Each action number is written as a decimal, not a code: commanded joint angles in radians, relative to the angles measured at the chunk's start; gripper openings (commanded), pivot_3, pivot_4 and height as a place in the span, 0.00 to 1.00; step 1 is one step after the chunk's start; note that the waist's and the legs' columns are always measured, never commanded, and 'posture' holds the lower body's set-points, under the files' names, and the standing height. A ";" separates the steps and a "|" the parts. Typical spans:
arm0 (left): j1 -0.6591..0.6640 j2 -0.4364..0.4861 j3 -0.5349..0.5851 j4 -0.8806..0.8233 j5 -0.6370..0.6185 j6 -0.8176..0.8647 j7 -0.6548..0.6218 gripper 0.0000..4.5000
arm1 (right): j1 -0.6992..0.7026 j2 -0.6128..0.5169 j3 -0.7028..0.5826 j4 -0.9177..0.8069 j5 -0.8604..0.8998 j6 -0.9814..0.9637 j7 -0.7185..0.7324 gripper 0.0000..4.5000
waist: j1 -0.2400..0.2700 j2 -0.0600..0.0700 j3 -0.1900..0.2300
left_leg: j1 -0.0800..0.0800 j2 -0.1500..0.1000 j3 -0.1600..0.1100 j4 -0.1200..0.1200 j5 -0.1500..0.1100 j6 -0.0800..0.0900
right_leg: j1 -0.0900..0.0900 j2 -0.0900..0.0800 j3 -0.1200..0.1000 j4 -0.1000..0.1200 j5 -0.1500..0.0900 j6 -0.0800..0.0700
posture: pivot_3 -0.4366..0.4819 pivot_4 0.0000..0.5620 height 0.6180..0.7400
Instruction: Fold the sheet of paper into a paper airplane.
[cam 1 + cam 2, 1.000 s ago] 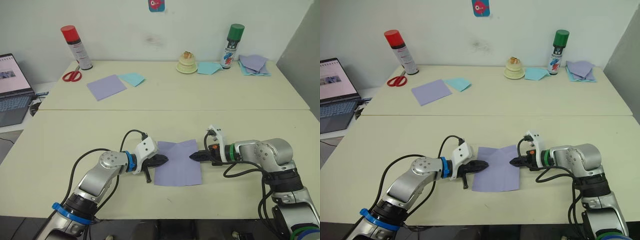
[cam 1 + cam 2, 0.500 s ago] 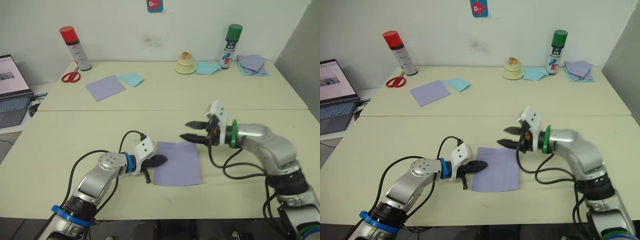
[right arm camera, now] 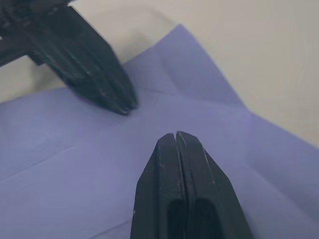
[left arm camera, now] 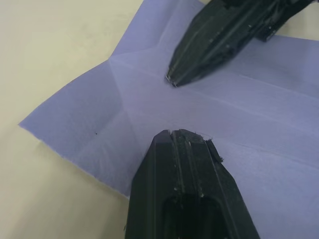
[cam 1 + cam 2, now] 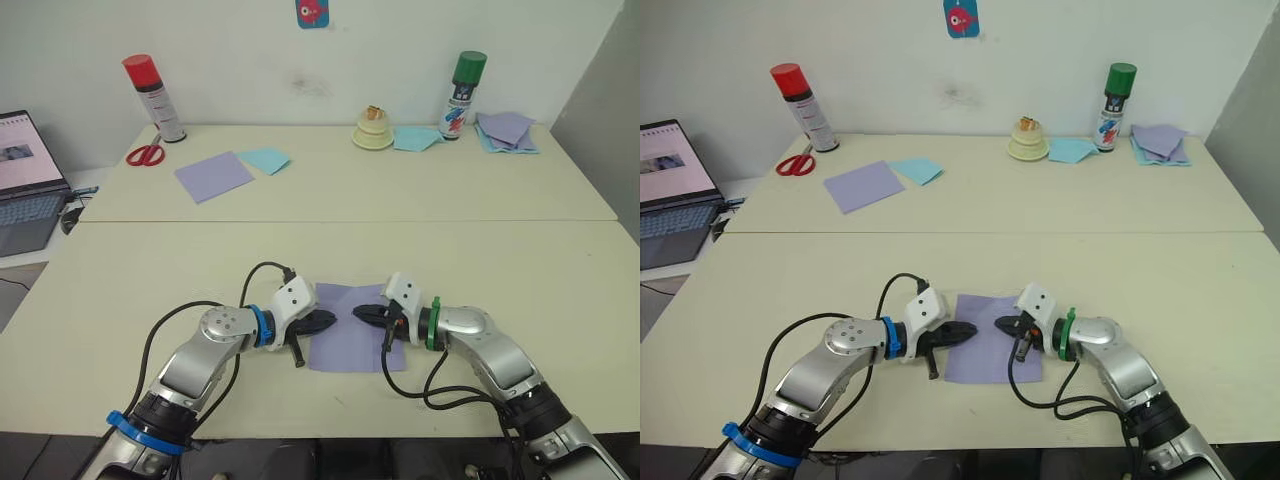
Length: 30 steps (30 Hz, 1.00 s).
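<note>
While both of your arms reach inward over the near worktop (image 5: pixel 120 270), the sheet of paper (image 5: pixel 352 345) lies flat between them, its creases running out from a point near its far edge. Your left hand (image 5: pixel 327 319) sits over the left edge with its two black fingers pressed together, holding nothing, the tips down on the lavender surface. Your right hand (image 5: pixel 361 313) comes in from the opposite side, its fingers likewise closed tight on nothing, the tips resting on the sheet's upper middle. The two sets of tips point at each other, near but apart, as the left wrist view confirms: your left fingertips (image 4: pixel 179 137) rest on the paper while the right hand's tips (image 4: pixel 174 79) meet the sheet just beyond a crease. On the far worktop, a smooth lavender square (image 5: pixel 212 175) lies beside a light blue sheet (image 5: pixel 264 158), with red-handled scissors (image 5: pixel 146 153) and a red-capped spray can (image 5: pixel 154 96) to their left. Farther right stand a small cream-coloured dish (image 5: pixel 372 132), a green-capped spray can (image 5: pixel 460 93) and a stack of purple and blue sheets (image 5: pixel 506 130). An open laptop (image 5: pixel 24 180) sits off the worktop's left end.
</note>
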 commanded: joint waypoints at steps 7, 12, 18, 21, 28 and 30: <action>0.029 -0.003 -0.038 0.032 0.037 0.036 0.003 0.00 | 0.038 -0.004 -0.188 0.060 -0.002 -0.071 -0.089 0.00 | 0.007 0.000 0.000 | 0.006 0.001 0.001 -0.002 0.000 0.000 | 0.007 0.001 0.001 0.000 0.000 0.000 | 0.48 0.27 1.00; 0.023 -0.005 -0.039 0.041 0.039 0.031 -0.001 0.00 | 0.036 0.029 -0.233 -0.005 0.063 -0.144 -0.043 0.00 | 0.007 0.000 0.000 | 0.005 0.000 0.001 -0.002 0.000 0.000 | 0.007 0.000 0.002 0.000 0.000 0.000 | 0.48 0.27 1.00; 0.013 0.000 -0.036 0.055 0.046 0.022 -0.013 0.00 | 0.013 0.038 -0.190 -0.093 0.082 -0.168 0.044 0.00 | 0.007 0.001 0.000 | 0.005 0.000 0.001 -0.002 0.000 0.000 | 0.007 0.000 0.002 0.000 -0.001 0.001 | 0.48 0.27 1.00; 0.010 0.002 -0.035 0.056 0.050 0.022 -0.018 0.00 | 0.001 0.057 -0.159 -0.090 0.048 -0.177 0.034 0.00 | 0.008 0.001 0.000 | 0.005 0.000 0.000 -0.002 0.000 0.000 | 0.007 0.000 0.001 0.000 -0.001 0.001 | 0.48 0.27 1.00; 0.015 0.008 -0.036 0.042 0.050 0.029 -0.027 0.00 | -0.055 0.073 -0.208 -0.106 0.063 -0.212 0.009 0.00 | 0.009 0.001 0.001 | 0.005 0.000 0.001 -0.002 0.000 0.000 | 0.006 0.000 0.002 0.000 0.000 0.000 | 0.48 0.27 1.00; 0.018 0.010 -0.036 0.043 0.051 0.027 -0.030 0.00 | -0.078 0.066 -0.212 -0.148 0.085 -0.178 0.022 0.00 | 0.008 0.001 0.001 | 0.005 0.000 0.001 -0.002 0.000 0.000 | 0.006 0.000 0.002 0.000 0.000 0.000 | 0.48 0.27 1.00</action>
